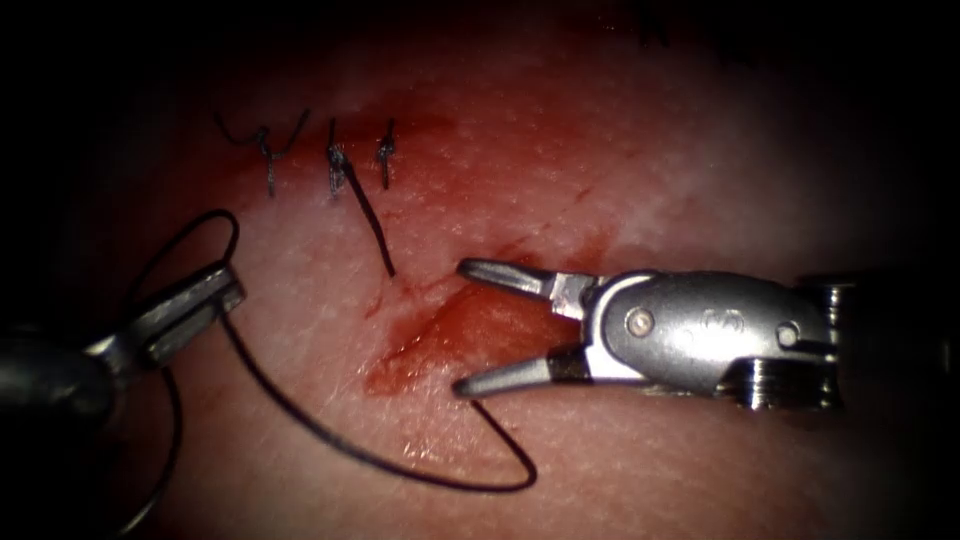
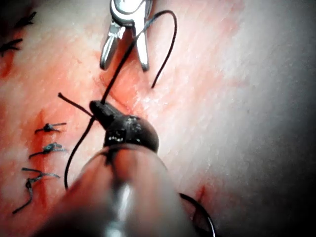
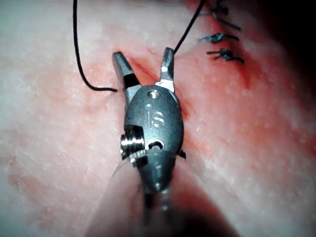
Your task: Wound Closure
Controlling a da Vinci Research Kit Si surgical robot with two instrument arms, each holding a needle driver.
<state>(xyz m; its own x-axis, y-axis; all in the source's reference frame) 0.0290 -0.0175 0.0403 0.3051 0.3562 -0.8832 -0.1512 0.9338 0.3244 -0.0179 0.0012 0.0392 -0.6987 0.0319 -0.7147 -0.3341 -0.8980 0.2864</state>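
Three finished stitches (image 1: 330, 160) are seen knotted in a row at the upper left of the tissue (image 1: 620, 160), with cut ends of thread (image 1: 372, 225) trailing from them. To their lower right the cut (image 1: 450, 330) is left open and wet with red fluid (image 1: 420, 350).

The right tool (image 1: 462, 328) is held wide open across that open stretch, one jaw to either side of it, and nothing is gripped. The left tool (image 1: 228, 285) is closed on the thread (image 1: 330, 440) at the left of the cut — the strand is carried from its jaws in a long dark loop along the tissue below the wound, turned sharply, and brought up to end just beside the right tool's lower jaw. A second curve of thread is seen arching above and behind the left tool.

The needle cannot be made out with certainty; whether it is in the tissue cannot be told.

As a judgement only: the step in hand would be done well if the slack loop were kept off the open jaws, and if tension from the left tool were kept gentle — a hard pull could tear the soft wound edges or strain the knots already laid.
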